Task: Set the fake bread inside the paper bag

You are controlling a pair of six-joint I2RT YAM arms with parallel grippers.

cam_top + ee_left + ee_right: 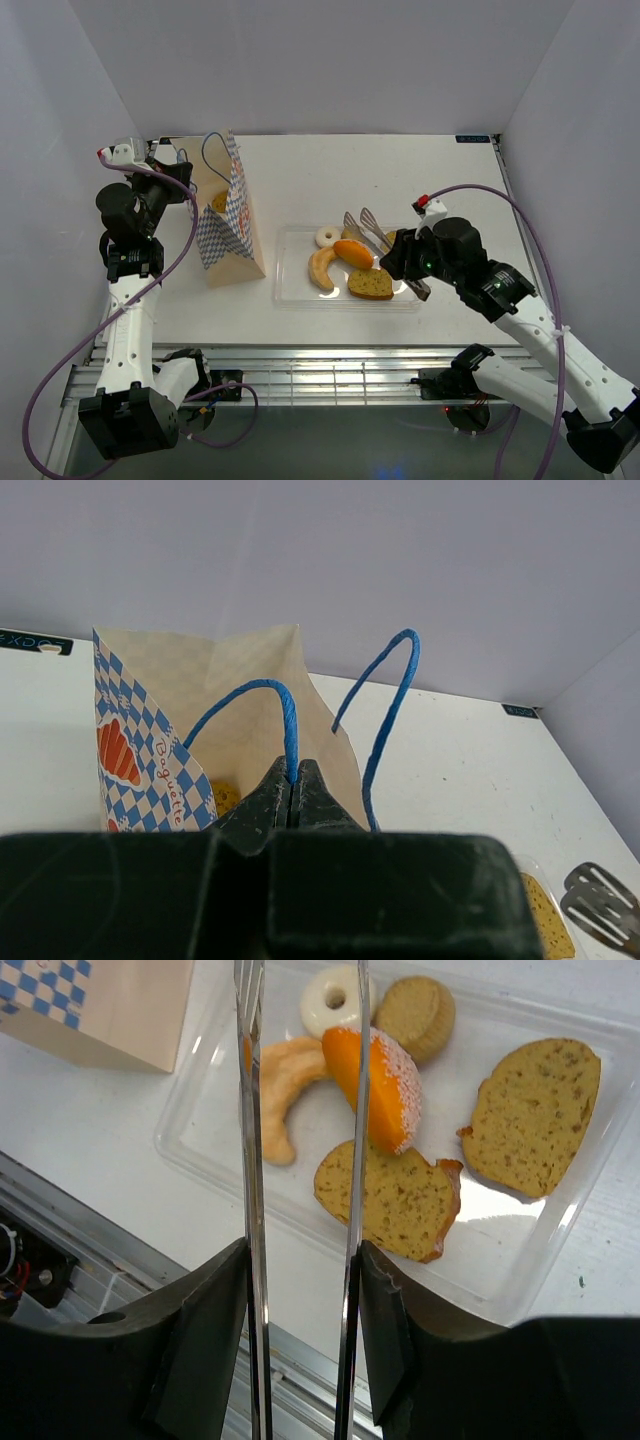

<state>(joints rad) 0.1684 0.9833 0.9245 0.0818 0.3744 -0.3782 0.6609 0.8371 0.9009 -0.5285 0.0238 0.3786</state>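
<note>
The paper bag [225,235] stands open at the left of the table. My left gripper [185,172] is shut on one blue cord handle [286,715] above the bag's mouth [230,690]; a yellow piece [226,798] lies inside. Fake bread lies in the clear tray [293,290]: white ring [335,998], orange roll [372,1075], pale crescent [283,1085], toast slices [392,1195], small bun [415,1005]. My right gripper [302,1260] holds metal tongs [250,1110]. Their arms are spread, with the tips past the roll and crescent.
The second blue handle [385,710] stands free to the right of my left gripper. The tray's near edge [200,1140] lies close to the table's front edge and the metal rails. White walls close in the table on three sides.
</note>
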